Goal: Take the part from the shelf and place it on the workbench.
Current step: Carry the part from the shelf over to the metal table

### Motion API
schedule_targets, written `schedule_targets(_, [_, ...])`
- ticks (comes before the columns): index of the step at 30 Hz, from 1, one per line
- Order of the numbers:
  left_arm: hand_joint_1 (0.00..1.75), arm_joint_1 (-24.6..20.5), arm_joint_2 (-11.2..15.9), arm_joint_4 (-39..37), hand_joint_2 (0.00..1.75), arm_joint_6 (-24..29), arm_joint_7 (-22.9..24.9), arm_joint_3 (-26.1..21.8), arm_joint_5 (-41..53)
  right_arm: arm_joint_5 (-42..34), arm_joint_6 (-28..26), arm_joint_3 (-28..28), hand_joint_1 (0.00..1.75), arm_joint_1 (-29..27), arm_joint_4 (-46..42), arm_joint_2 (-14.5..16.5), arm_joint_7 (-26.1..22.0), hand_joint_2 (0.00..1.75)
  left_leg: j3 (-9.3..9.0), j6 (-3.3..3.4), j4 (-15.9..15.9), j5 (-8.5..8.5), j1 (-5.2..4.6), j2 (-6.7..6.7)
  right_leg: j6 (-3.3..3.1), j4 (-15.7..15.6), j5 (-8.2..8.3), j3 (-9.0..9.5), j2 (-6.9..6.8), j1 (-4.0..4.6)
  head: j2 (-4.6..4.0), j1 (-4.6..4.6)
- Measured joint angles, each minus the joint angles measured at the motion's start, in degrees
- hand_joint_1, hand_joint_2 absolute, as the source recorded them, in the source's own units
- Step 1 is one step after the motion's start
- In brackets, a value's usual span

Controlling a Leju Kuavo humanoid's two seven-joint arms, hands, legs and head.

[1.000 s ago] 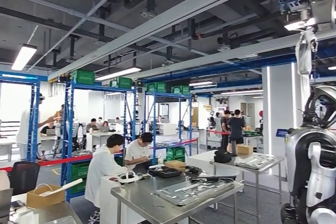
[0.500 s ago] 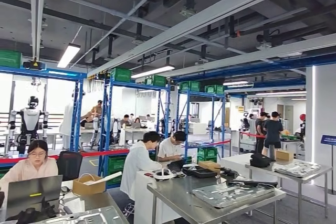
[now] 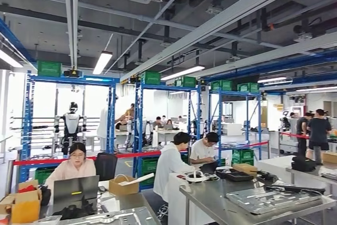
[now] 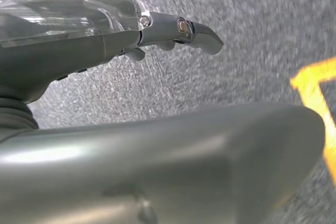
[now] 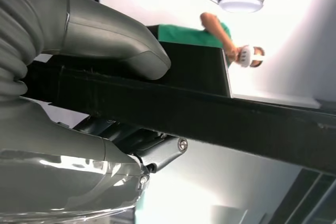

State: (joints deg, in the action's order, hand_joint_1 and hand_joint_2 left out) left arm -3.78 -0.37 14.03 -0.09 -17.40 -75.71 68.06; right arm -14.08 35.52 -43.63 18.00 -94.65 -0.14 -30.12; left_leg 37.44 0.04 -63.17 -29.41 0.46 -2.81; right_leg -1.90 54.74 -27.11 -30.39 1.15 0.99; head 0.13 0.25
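On the left, the left hand [image 4: 118, 40] hangs over grey floor with fingers extended, holding nothing. On the right, the right hand [image 5: 99, 103] clamps a long black part [image 5: 222, 119], thumb over it. The workbench [image 3: 254, 204] lies right; seemingly mid-turn, the part could strike something or slip.

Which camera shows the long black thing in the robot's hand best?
The right wrist view: the black part runs across it, gripped by the right hand. The head view looks over workbenches and shelves; the left wrist view faces the floor past the left hand.
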Motion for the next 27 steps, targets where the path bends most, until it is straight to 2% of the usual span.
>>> schedule_targets(1, [0.00, -0.1, 0.0, 0.0, 1.75, 0.0, 0.0, 0.0, 0.0, 0.0, 0.0, 0.0, 1.75, -0.1, 0.0, 0.0, 0.0, 1.75, 1.70, -0.35, -3.6, -1.88, 0.09, 1.22, -0.02, -0.1, 0.00, 0.04, -0.86, -0.02, 0.00, 0.00])
schedule_targets(2, [0.00, -0.2, 0.1, 0.0, 1.75, 0.0, 0.0, 0.0, 0.0, 0.0, 0.0, 0.0, 1.75, -0.2, 0.1, 0.0, 0.0, 1.75, 3.33, -0.72, -7.1, -3.21, 0.33, 1.65, 0.06, -0.1, -0.07, 0.02, -1.76, -0.06, 0.00, 0.01])
schedule_targets(3, [0.00, -0.2, 0.1, 0.0, 1.75, 0.0, 0.1, 0.0, 0.0, -0.1, 0.0, 0.0, 1.75, -0.2, 0.2, 0.0, 0.1, 1.75, 4.31, -1.09, -9.3, -3.69, 0.60, 1.93, 0.18, 0.0, -0.16, 0.01, -2.60, -0.14, 0.00, 0.01])
schedule_targets(4, [0.00, -0.1, 0.1, 0.0, 1.75, 0.0, 0.1, 0.0, 0.0, -0.1, 0.0, 0.0, 1.75, -0.3, 0.3, 0.0, 0.1, 1.75, 4.29, -1.45, -9.5, -3.17, 0.86, 2.14, 0.34, 0.0, -0.27, 0.00, -3.30, -0.25, 0.00, 0.01])
schedule_targets(5, [0.00, 0.0, 0.1, 0.0, 1.75, 0.0, 0.2, 0.0, 0.0, -0.1, 0.1, 0.0, 1.75, -0.3, 0.3, 0.0, 0.1, 1.75, 3.09, -1.82, -7.3, -1.66, 1.12, 2.53, 0.60, 0.2, -0.44, 0.02, -3.97, -0.40, 0.00, 0.01])
schedule_targets(7, [0.00, 0.0, 0.1, 0.0, 1.75, 0.0, 0.2, 0.0, 0.0, -0.2, 0.1, 0.0, 1.75, -0.2, 0.3, 0.0, 0.1, 1.75, -1.00, -2.31, 0.2, 1.60, 1.31, 4.18, 1.38, 0.9, -1.01, 0.00, -5.09, -0.62, 0.00, 0.01])
schedule_targets(8, [0.00, -0.1, 0.1, 0.0, 1.75, 0.0, 0.2, 0.0, 0.0, -0.3, 0.2, 0.0, 1.75, -0.1, 0.3, 0.0, 0.2, 1.75, -2.55, -2.09, 3.2, 2.57, 1.23, 4.79, 1.82, 1.3, -1.33, -0.06, -5.56, -0.64, 0.00, 0.01])
schedule_targets(9, [0.00, -0.2, 0.1, 0.0, 1.75, 0.0, 0.2, 0.0, 0.0, -0.4, 0.2, 0.0, 1.75, -0.1, 0.3, 0.0, 0.3, 1.75, -3.26, -1.68, 4.6, 2.81, 1.07, 5.11, 2.21, 1.6, -1.58, -0.09, -5.93, -0.60, 0.00, 0.00])
schedule_targets(11, [0.00, -0.1, 0.0, 0.0, 1.75, 0.1, 0.2, 0.0, 0.0, -0.6, 0.3, 0.0, 1.75, 0.0, 0.3, 0.0, 0.4, 1.75, -3.14, -0.50, 4.7, 2.67, 0.73, 4.38, 2.76, 1.9, -1.78, -0.01, -6.57, -0.68, 0.00, -0.01])
schedule_targets(13, [0.00, 0.0, 0.0, 0.0, 1.75, 0.1, 0.2, -0.1, 0.0, -0.7, 0.3, 0.0, 1.75, 0.0, 0.3, 0.0, 0.5, 1.75, -3.11, 0.26, 4.7, 2.76, 0.67, 3.62, 3.27, 2.4, -2.55, -0.01, -5.81, -1.05, 0.00, 0.00])
schedule_targets(14, [0.00, 0.0, 0.0, 0.0, 1.75, 0.1, 0.2, -0.1, -0.1, -0.8, 0.3, 0.0, 1.75, 0.0, 0.3, 0.1, 0.6, 1.75, -3.12, 0.61, 4.7, 2.84, 0.70, 3.30, 3.46, 4.0, -3.76, -0.61, -4.73, -1.20, 0.00, -0.01])
schedule_targets(16, [0.00, -0.2, 0.0, 0.0, 1.75, 0.1, 0.1, -0.1, -0.1, -0.9, 0.0, 0.1, 1.75, -0.1, 0.4, 0.0, 0.6, 1.75, -3.10, 1.14, 4.7, 2.93, 0.59, 2.62, 3.62, 10.7, -7.46, -3.60, -2.42, -1.30, 0.00, -0.01])
schedule_targets(17, [0.00, -0.3, 0.0, 0.0, 1.75, 0.1, 0.1, -0.1, -0.2, -0.9, -0.2, 0.2, 1.75, -0.2, 0.5, 0.0, 0.6, 1.75, -3.10, 1.34, 4.7, 2.94, 0.42, 2.26, 3.59, 14.9, -9.17, -5.61, -1.84, -1.29, 0.00, -0.01])
schedule_targets(18, [0.00, -0.3, 0.0, 0.0, 1.75, 0.1, 0.1, -0.2, -0.2, -0.9, -0.3, 0.2, 1.75, -0.4, 0.6, 0.0, 0.6, 1.75, -3.10, 1.46, 4.7, 2.95, 0.21, 1.89, 3.48, 18.0, -9.99, -7.19, -1.60, -1.26, 0.00, -0.01])
schedule_targets(19, [0.00, -0.3, 0.0, 0.0, 1.75, 0.1, 0.1, -0.3, -0.2, -1.0, -0.4, 0.3, 1.75, -0.5, 0.6, 0.0, 0.6, 1.75, -3.12, 1.54, 4.7, 2.96, -0.01, 1.56, 3.26, 19.0, -9.65, -7.87, -1.48, -1.18, 0.00, -0.01])
schedule_targets(20, [0.00, -0.2, 0.0, 0.0, 1.75, 0.0, 0.1, -0.4, -0.2, -1.0, -0.5, 0.4, 1.75, -0.6, 0.7, 0.0, 0.6, 1.75, -3.17, 1.59, 4.7, 2.97, -0.20, 1.23, 2.87, 17.5, -8.13, -7.41, -1.36, -0.99, 0.00, -0.01])
schedule_targets(22, [0.00, -0.2, -0.1, 0.0, 1.75, 0.0, 0.1, -0.5, -0.2, -1.1, -0.6, 0.5, 1.75, -0.6, 0.6, 0.0, 0.6, 1.75, -3.25, 1.61, 4.7, 2.99, -0.38, 0.68, 1.64, 9.8, -3.79, -4.18, -0.74, -0.28, 0.00, -0.01])
schedule_targets(23, [0.00, -0.3, -0.2, 0.0, 1.75, 0.0, 0.1, -0.6, -0.2, -1.2, -0.6, 0.6, 1.75, -0.6, 0.6, 0.0, 0.6, 1.75, -3.22, 1.59, 4.7, 3.00, -0.42, 0.49, 1.07, 6.1, -2.22, -2.57, -0.44, 0.03, 0.00, -0.01])
schedule_targets(25, [0.00, -0.2, -0.3, 0.0, 1.75, 0.0, 0.1, -0.6, -0.2, -1.2, -0.6, 0.7, 1.75, -0.6, 0.6, 0.1, 0.6, 1.75, -3.08, 1.42, 4.7, 3.07, -0.31, 0.31, 0.47, 2.6, -1.25, -1.09, -0.05, 0.47, 0.00, -0.01])
schedule_targets(27, [0.00, -0.1, -0.3, 0.0, 1.75, 0.0, 0.2, -0.6, -0.2, -1.3, -0.6, 0.8, 1.75, -0.6, 0.6, 0.1, 0.6, 1.75, -2.97, 1.07, 4.7, 3.08, -0.21, 0.25, 0.40, 2.0, -0.97, -0.93, -0.25, 0.37, 0.00, -0.01])
